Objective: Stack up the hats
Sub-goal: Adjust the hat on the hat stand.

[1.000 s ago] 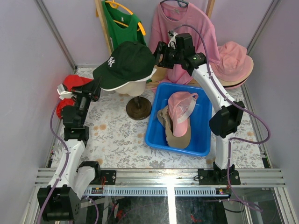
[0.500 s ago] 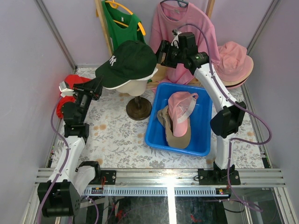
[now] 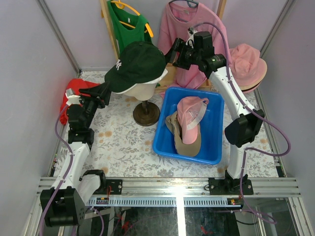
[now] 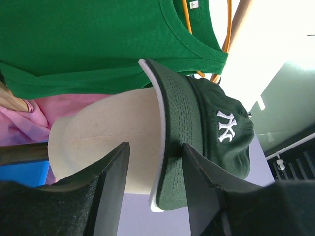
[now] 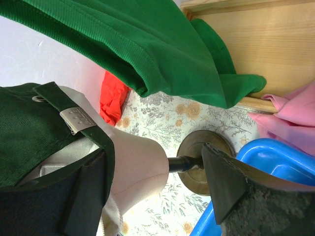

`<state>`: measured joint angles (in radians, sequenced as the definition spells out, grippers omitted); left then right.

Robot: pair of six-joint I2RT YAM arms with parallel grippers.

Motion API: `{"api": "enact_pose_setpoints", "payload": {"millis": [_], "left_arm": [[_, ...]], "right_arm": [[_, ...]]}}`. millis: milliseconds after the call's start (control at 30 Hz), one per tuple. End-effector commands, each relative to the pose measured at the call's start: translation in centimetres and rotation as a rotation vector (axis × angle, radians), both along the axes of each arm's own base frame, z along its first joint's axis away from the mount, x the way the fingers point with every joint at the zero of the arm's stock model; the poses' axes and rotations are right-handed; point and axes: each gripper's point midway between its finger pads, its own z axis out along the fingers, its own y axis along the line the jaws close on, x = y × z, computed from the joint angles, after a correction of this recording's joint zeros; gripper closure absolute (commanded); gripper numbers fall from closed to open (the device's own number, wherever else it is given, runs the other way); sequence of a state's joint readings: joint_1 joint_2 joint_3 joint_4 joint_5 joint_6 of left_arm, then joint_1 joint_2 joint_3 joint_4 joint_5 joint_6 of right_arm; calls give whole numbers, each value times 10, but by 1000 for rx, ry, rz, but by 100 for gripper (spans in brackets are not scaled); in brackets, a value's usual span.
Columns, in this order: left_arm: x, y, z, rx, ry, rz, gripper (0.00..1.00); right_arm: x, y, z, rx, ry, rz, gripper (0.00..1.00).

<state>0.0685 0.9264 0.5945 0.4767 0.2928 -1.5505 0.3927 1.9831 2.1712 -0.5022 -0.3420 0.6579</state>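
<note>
1. The green cap is sitting on the mannequin head in the upper middle of your top view. Its peak is pointing toward the left of the frame and its back strap toward the right.
2. Your left gripper is reaching up to the peak from the left of the frame. In the left wrist view its fingers are standing apart, and the edge of the peak is running down into the gap between them. You cannot tell whether either finger is touching it.
3. Your right gripper is hovering at the back of the cap, upper middle of the top view. In the right wrist view its fingers are spread wide, with the cap's strap just beside the left one. They are gripping nothing.
4. A pink cap is lying on a tan cap inside the blue bin, right of centre.
5. A pink bucket hat is resting at the upper right, with a tan brim showing under it.
6. The head's stand is standing on the flowered table, just beside the bin.
7. A red cloth is lying at the left edge, behind your left arm.
8. A green shirt and a pink shirt are hanging along the top of the frame.
</note>
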Motion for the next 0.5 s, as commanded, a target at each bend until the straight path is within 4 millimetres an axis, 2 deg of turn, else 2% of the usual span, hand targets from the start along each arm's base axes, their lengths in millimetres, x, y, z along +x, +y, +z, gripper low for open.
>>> {"api": "enact_pose_setpoints", "payload": {"millis": [0, 233, 467], "left_arm": [[4, 0, -18, 30, 81, -8, 54], [1, 3, 5, 38, 24, 14, 51], [1, 5, 16, 29, -11, 24, 51]], "right_arm": [[3, -22, 21, 7, -46, -56, 21], [3, -21, 0, -25, 4, -44, 21], [3, -22, -23, -48, 37, -47, 22]]}}
